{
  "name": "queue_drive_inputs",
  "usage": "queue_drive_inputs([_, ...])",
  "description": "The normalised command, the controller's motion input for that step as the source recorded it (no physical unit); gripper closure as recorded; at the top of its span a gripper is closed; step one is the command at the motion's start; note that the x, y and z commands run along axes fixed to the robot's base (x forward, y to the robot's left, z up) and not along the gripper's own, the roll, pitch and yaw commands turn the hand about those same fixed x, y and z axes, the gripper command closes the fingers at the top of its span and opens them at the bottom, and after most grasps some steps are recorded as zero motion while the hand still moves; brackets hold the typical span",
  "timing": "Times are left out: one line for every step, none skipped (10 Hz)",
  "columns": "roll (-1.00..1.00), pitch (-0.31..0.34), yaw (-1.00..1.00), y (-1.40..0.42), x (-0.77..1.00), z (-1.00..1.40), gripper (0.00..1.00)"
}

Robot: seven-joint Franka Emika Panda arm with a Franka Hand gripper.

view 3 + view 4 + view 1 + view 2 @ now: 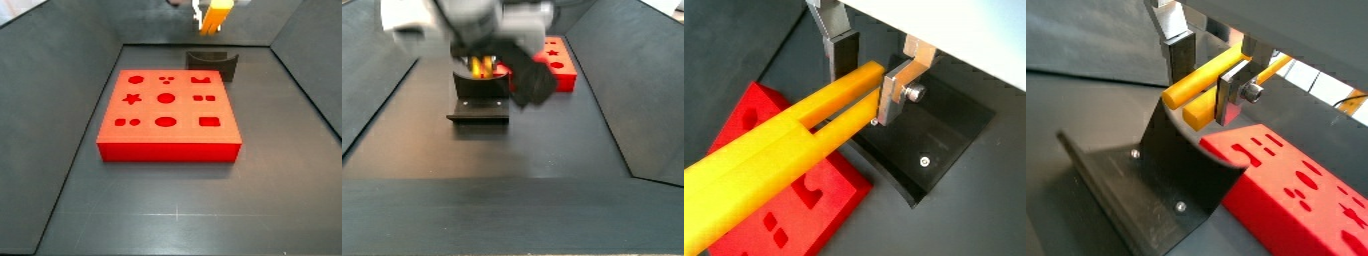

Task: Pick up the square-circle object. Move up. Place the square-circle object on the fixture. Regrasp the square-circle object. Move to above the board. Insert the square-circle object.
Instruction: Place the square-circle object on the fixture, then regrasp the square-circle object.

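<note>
Stiffness and low weight are to be expected of the square-circle object point(784, 140), judged from its slim, straight, plastic-like body; nothing in the views suggests fragility, though its smooth yellow faces may be slippery under the pads. A hold across two flat opposite sides, near one end, is judged the surest, and that is how it is taken now: the jaws of the gripper point(867, 80) are closed on it, with a silver finger point(1231, 96) pressed against its side in both wrist views.

The peg is seen as a long yellow bar of squarish section with a lengthwise groove or step along it. An orange end is made out only in a side view point(214, 17), where the piece hangs in the gripper at the far edge of the scene, above the fixture point(211, 62). Whether it touches the fixture cannot be told; in a wrist view the dark fixture point(1153, 190) lies just beneath it.

The board point(167, 113), red-orange with shaped cut-outs, lies just in front of the fixture.
</note>
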Motion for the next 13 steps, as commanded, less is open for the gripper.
queue_drive_inputs([-0.78, -0.005, -0.18, 0.09, 0.15, -1.0, 1.0])
queue_drive_inputs([-0.5, -0.013, -0.13, 0.1, 0.17, -1.0, 1.0])
queue_drive_inputs([-0.34, -0.009, -0.1, 0.11, 0.18, -1.0, 1.0])
queue_drive_inputs([-0.23, -0.004, -0.08, 0.11, 0.19, -1.0, 1.0])
queue_drive_inputs([-0.19, 0.001, -0.07, 0.11, 0.19, -1.0, 1.0])
queue_drive_inputs([-0.16, 0.003, -0.06, 0.1, 0.16, -0.81, 1.0])
queue_drive_inputs([-0.15, 0.002, -0.06, 0.09, 0.14, -0.7, 1.0])
queue_drive_inputs([-0.13, 0.008, -0.05, 0.07, 0.11, -0.49, 1.0])
queue_drive_inputs([-0.1, 0.013, -0.05, 0.06, 0.08, -0.4, 1.0])
queue_drive_inputs([0.0, 0.0, 0.0, 0.0, 0.0, 0.0, 0.0])
queue_drive_inputs([-0.03, -0.019, 0.02, 0.0, 0.0, 1.0, 0.0])
queue_drive_inputs([-0.03, -0.015, 0.03, 0.0, -0.01, 1.0, 0.0])
queue_drive_inputs([-0.01, -0.001, 0.04, 0.0, -0.03, 1.0, 0.0])
